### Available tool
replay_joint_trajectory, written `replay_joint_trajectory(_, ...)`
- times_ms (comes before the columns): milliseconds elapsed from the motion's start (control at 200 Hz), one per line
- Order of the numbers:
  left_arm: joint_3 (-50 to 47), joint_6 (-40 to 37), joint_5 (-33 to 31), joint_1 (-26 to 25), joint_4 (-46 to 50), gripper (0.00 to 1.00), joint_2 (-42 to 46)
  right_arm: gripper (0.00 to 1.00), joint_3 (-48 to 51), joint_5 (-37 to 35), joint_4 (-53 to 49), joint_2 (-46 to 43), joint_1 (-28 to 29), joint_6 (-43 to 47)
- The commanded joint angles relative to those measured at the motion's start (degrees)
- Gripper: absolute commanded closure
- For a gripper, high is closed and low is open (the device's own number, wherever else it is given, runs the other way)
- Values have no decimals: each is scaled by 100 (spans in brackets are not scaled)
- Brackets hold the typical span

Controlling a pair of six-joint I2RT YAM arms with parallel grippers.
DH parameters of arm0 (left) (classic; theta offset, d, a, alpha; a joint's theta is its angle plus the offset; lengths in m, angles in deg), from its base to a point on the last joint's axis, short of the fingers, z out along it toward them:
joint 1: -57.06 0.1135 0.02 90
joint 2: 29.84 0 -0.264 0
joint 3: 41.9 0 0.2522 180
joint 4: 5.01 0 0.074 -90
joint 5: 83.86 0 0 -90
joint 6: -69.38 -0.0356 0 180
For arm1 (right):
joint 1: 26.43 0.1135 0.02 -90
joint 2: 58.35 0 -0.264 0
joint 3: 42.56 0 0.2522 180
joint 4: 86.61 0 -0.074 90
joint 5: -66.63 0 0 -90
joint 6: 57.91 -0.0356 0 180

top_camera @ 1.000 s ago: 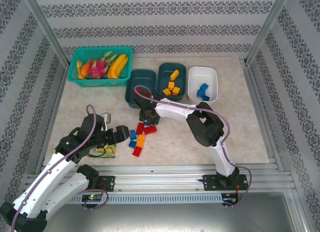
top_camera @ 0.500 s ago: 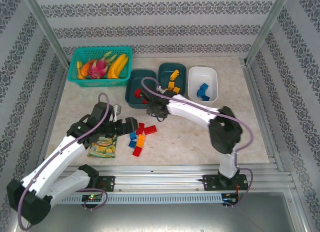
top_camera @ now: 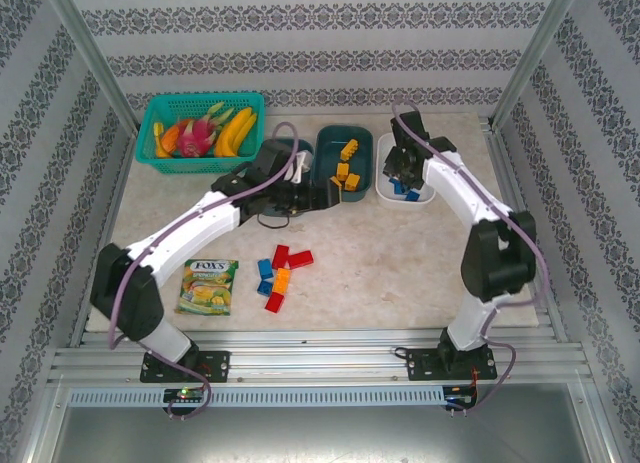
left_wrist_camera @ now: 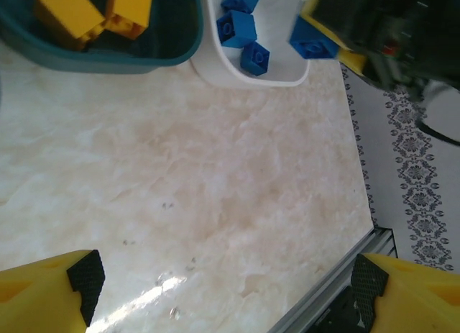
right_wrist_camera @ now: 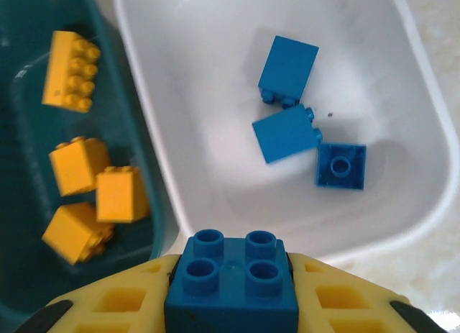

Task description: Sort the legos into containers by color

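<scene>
**Nearly home: blue brick held over the white tub**

Across the bench (top_camera: 400, 263), both arms stretch far toward the tubs. The right arm folds at the elbow and tips its wrist down. Its right end effector (right_wrist_camera: 231, 304) pinches a blue brick (right_wrist_camera: 231, 275) above the near wall of the white tub (right_wrist_camera: 194, 81), where three blue ones (right_wrist_camera: 291, 131) lie. That is a colour match, I judge. The left end effector (left_wrist_camera: 226, 293) hangs spread and empty near the yellow-filled teal tub (left_wrist_camera: 176, 42). Loose legos (top_camera: 281, 275) sit mid-bench.

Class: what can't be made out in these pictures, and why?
Top view: the right gripper hides its blue brick and part of the white tub's bricks.
Right wrist view: the left edge cuts off the teal tub; its left side cannot be seen.
Top view: snack packet print too small.
</scene>
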Motion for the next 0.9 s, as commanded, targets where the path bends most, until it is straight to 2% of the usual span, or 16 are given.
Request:
replay_joint_trajectory(0, 543, -108, 118, -91, -244, 9, -411, 78, -776, 770, -119, 762, -274, 467)
replay_joint_trajectory(200, 1332, -139, 129, -129, -94, 10, -1193, 77, -2143, 793, -497, 1993, -498, 598)
replay_joint_trajectory(435, 2097, -124, 201, -189, 56, 10, -1898, 76, -3071, 842, -932, 2865, -672, 440)
replay_joint_trajectory(639, 2536, -189, 117, -221, 453, 12, -2226, 66, -3472, 945, -1082, 3248, -706, 263)
replay_joint_trajectory(729, 2672, -231, -321, -225, 1012, 15, -2256, 57, -3599, 954, -1147, 3278, -714, 279)
replay_joint_trajectory(894, 2281, -538, -612, -217, 1379, 16, -1863, 46, -3742, 1075, -1185, 3012, -685, 365)
